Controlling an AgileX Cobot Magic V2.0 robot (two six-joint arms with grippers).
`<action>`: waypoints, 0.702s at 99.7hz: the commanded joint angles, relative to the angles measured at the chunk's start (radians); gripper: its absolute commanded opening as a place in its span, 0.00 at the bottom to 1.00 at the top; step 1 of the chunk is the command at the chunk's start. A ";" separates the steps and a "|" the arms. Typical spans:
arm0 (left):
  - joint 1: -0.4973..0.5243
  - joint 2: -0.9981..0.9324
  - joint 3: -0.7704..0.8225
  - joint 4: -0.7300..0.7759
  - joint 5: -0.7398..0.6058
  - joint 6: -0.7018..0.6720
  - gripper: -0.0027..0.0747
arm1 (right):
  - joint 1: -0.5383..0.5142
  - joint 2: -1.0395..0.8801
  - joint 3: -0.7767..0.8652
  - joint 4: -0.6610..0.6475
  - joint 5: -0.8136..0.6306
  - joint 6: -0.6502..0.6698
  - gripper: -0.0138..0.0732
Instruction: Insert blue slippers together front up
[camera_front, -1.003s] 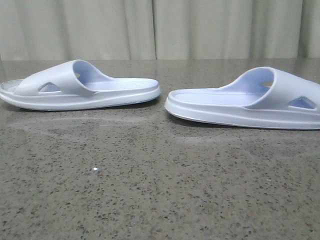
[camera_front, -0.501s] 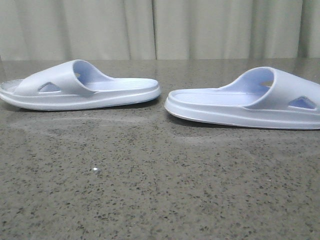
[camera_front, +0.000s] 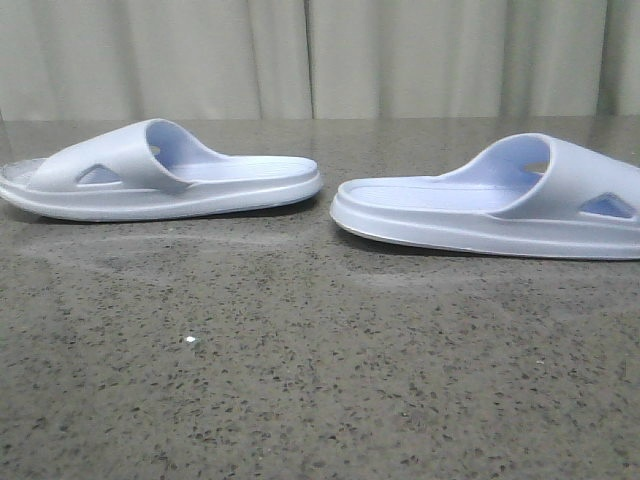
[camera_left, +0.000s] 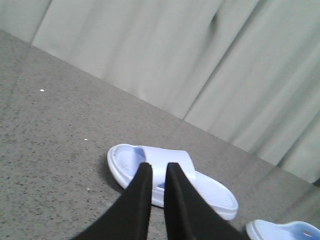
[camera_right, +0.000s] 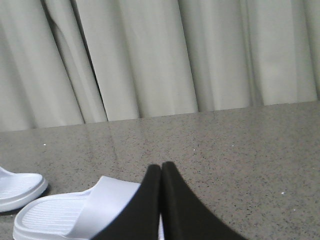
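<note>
— Slippers? Left blue slipper (camera_front: 165, 180) and right blue slipper (camera_front: 495, 200) flat on the speckled table (camera_front: 300, 380), heels near, apart; right one cropped at frame edge.

— Grippers? Left gripper (camera_left: 155, 170) barely parted; right gripper (camera_right: 161, 167) pressed together, empty. Unseen from front.

A dark speckled stone table (camera_front: 300, 380) runs back to pale pleated curtains (camera_front: 320, 55) hanging behind it.

A speckled grey stone table (camera_front: 300, 380) carries two blue slippers (camera_front: 160, 180) (camera_front: 500, 205), lying apart
</note>
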 joint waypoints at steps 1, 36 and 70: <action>0.001 0.108 -0.134 -0.014 0.032 -0.007 0.05 | 0.000 0.087 -0.122 0.002 0.014 0.023 0.07; 0.001 0.473 -0.329 -0.046 0.150 0.009 0.06 | 0.000 0.373 -0.320 0.036 0.166 0.054 0.12; 0.001 0.586 -0.329 -0.094 0.166 0.041 0.66 | 0.000 0.408 -0.320 0.047 0.177 0.054 0.78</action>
